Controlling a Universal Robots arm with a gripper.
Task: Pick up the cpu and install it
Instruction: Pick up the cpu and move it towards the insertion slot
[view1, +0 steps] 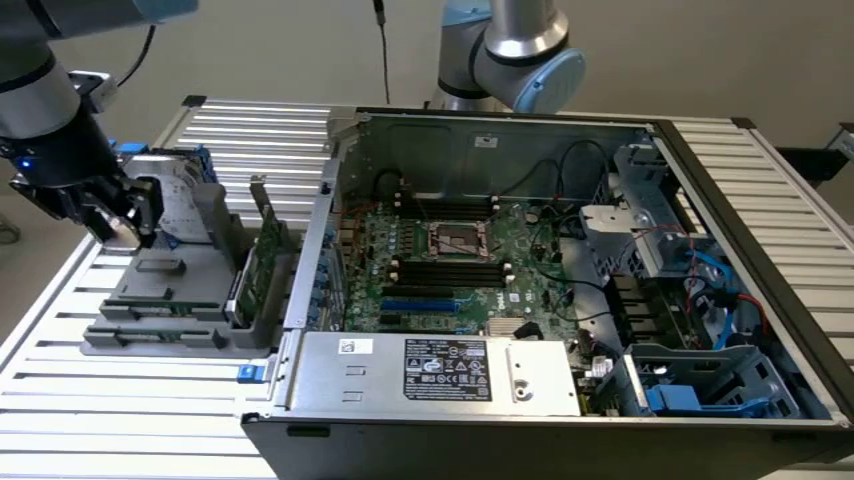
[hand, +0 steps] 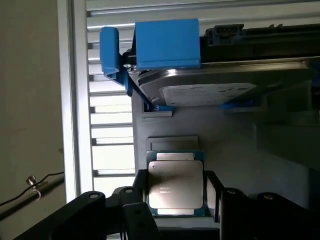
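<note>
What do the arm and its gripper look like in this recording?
The arm has silver-grey tubular links with pale blue joint caps. A thin black cable trails beside it. The gripper is black and blocky, with a small blue light on its body.

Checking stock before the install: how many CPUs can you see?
1. The cpu is held in the gripper, near the hard drive. Others may be hidden.

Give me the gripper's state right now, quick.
Gripper: set around the cpu, which is held above the gray tray. It is gripping the cpu.
</note>
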